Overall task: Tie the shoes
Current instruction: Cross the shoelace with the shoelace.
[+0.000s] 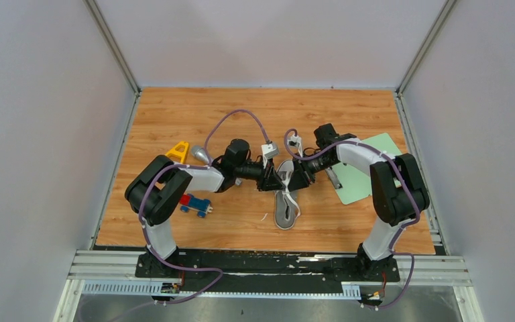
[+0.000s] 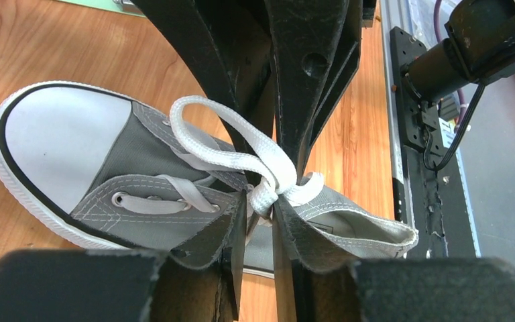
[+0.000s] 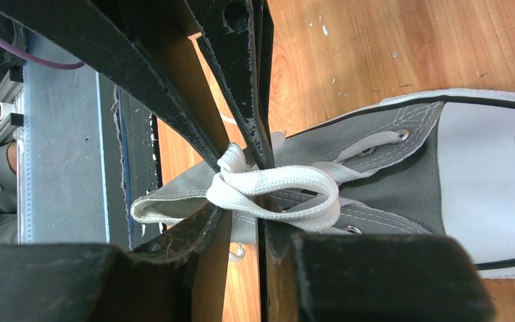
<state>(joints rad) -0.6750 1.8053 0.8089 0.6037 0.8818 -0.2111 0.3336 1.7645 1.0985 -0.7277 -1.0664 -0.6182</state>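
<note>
**Status: both pincers at the sneaker's lace knot**

1. Position of workpiece. The grey canvas sneaker [image 1: 283, 213] lies on its sole at the middle of the tabletop [image 1: 174, 114], slightly nearer the near edge. Its white toe cap [image 2: 60, 141] points toward the far edge and its heel opening toward the near edge.

2. Laces. The white laces [image 2: 174, 194] cross the eyelets and gather into a knot [image 2: 271, 191] over the tongue. One flat loop [image 3: 288, 181] runs from the knot toward the toe.

3. Left pincer [image 2: 260, 225]. It reaches in from the left edge side. The jaws stand narrow with a slim gap, and their tips are at the knot. Whether they clamp the lace cannot be told.

4. Right pincer [image 3: 245, 225]. It reaches in from the right edge side and meets the left pincer tip to tip over the shoe. The jaws are narrow, with lace lying across their tips. A grip cannot be confirmed.

5. Other items. A green mat [image 1: 369, 176] lies by the right edge. A toy car [image 1: 194, 204] and a yellow triangular block [image 1: 179, 151] lie toward the left edge.
</note>
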